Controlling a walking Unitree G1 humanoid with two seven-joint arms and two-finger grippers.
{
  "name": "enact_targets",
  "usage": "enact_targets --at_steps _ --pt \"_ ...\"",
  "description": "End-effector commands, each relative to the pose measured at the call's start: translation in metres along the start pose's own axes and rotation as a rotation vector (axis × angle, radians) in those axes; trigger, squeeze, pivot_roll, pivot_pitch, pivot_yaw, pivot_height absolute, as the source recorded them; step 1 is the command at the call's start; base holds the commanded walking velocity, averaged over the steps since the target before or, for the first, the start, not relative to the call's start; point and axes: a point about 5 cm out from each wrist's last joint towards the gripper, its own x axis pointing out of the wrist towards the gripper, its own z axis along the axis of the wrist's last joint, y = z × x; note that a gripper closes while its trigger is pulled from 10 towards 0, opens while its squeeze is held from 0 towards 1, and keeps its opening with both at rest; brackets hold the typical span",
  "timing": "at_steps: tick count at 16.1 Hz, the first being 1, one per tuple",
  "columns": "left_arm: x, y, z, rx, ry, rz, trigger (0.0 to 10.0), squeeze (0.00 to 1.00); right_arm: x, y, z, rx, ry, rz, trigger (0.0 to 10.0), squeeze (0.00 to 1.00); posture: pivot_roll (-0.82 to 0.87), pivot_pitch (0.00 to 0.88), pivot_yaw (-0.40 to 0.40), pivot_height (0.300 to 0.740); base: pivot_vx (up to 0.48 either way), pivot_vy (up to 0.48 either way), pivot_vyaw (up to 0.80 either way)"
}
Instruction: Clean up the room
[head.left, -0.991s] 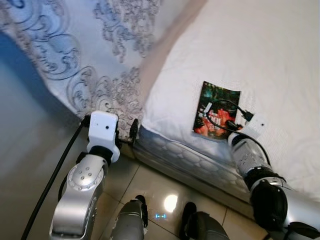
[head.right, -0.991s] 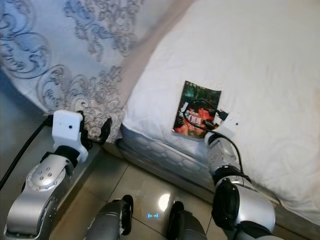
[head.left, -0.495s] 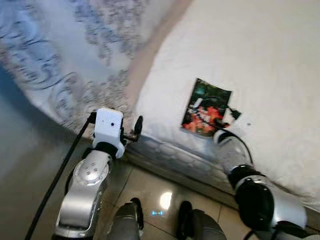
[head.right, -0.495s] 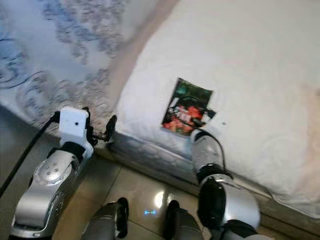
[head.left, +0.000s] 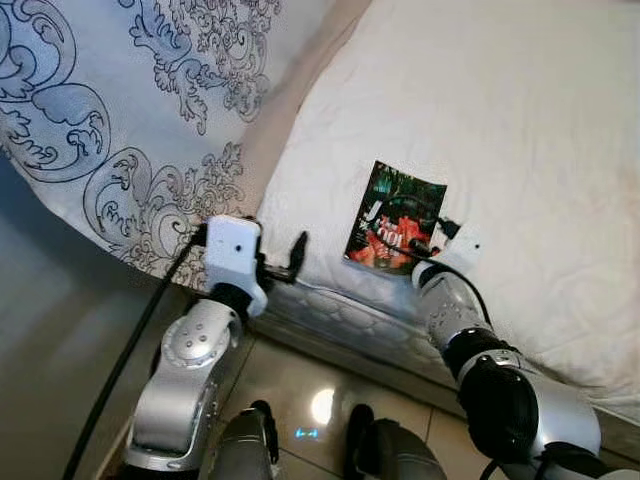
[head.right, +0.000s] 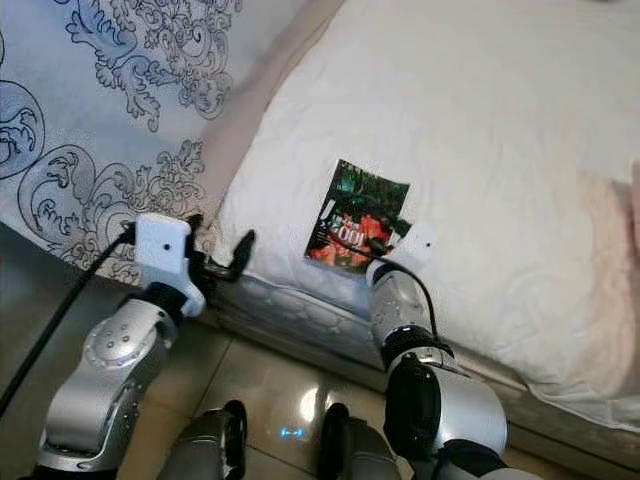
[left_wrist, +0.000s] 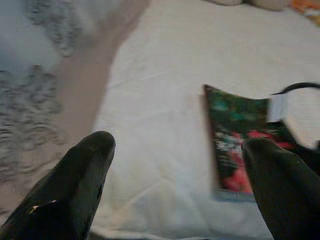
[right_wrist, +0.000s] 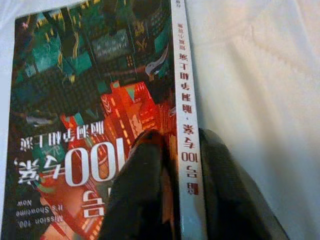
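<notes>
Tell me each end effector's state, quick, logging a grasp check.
Left end effector: open, holding nothing, beside the bed.
Right end effector: shut on the book.

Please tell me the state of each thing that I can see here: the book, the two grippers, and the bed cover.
Book: closed, lying flat on the white mattress, near its edge.
Right gripper: shut on the book, fingers astride its spine.
Left gripper: open, holding nothing, at the mattress edge.
Patterned bed cover: hanging over the bed's side.
</notes>
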Motion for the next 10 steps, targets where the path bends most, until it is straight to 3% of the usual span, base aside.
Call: enact_targets --at_steps 1,5,7,10 --pt "-0.004 -0.013 0.001 -0.033 0.008 -0.110 10.0 0.00 -0.005 -0.012 -0.022 0.005 0.086 -0.066 10.0 1.00 0.37 0.202 -0.049 0.740 0.000 0.000 0.00" --pt "-0.009 -0.025 0.006 -0.024 -0.003 -0.247 10.0 0.00 -0.007 -0.018 -0.024 0.007 0.081 -0.113 10.0 1.00 0.38 0.194 -0.052 0.740 0.000 0.000 0.00" --pt "-0.008 -0.022 0.007 -0.017 -0.008 -0.238 10.0 0.00 -0.007 -0.016 -0.024 0.017 0.070 -0.112 10.0 1.00 0.39 0.187 -0.054 0.740 0.000 0.000 0.00" --pt "-0.002 -0.014 0.005 0.028 -0.016 -0.230 10.0 0.00 -0.005 0.004 -0.016 -0.049 0.012 -0.042 10.0 1.00 0.38 0.142 -0.068 0.740 0.000 0.000 0.00"
